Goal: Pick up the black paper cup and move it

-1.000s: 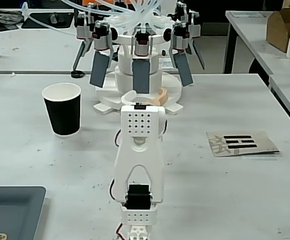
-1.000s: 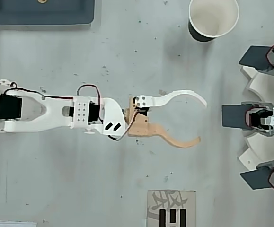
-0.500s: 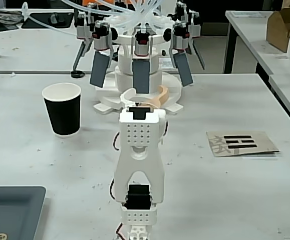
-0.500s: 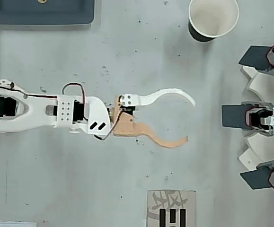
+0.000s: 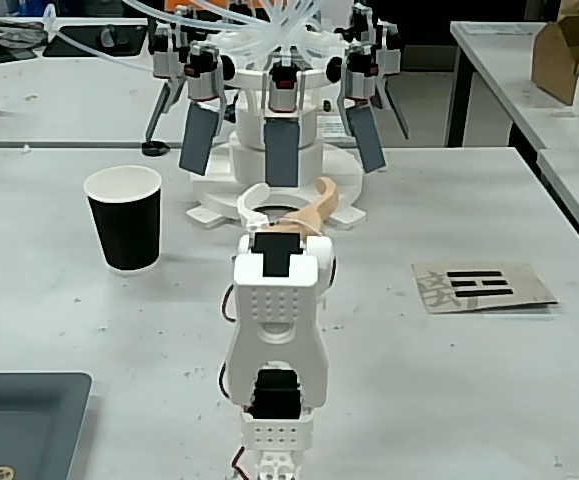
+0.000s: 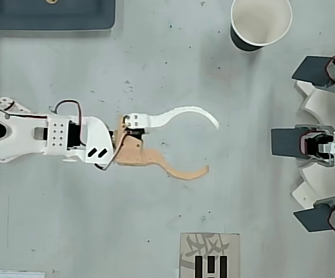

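The gripper (image 6: 210,146) was spread wide and empty, its white finger and tan finger curving apart like tongs over bare table (image 6: 155,58) near the middle of the surface. The black paper cup (image 6: 261,23) stood upright, mouth open to the ceiling, at the top edge of the overhead view, well apart from the fingertips and touching nothing. In that view the arm (image 6: 45,136) reached from the left edge toward the right, so the cup lay ahead of the gripper and off to the white finger's side; in the fixed view, which looked along the arm from behind, the cup (image 5: 124,220) sat to the left of the gripper (image 5: 294,205) and at about the same depth on the table. The coming move seemed to turn on that sideways offset: the arm would likely need to swing toward the cup's side before the open fingers could straddle its tapered wall. Beyond the gripper stood a white multi-armed fixture (image 5: 279,110) with dark paddles, close enough to matter if the reach ran long. A card with black bars (image 5: 481,286) lay on the opposite side, and a dark tray (image 5: 24,415) occupied the near left corner in the fixed view.
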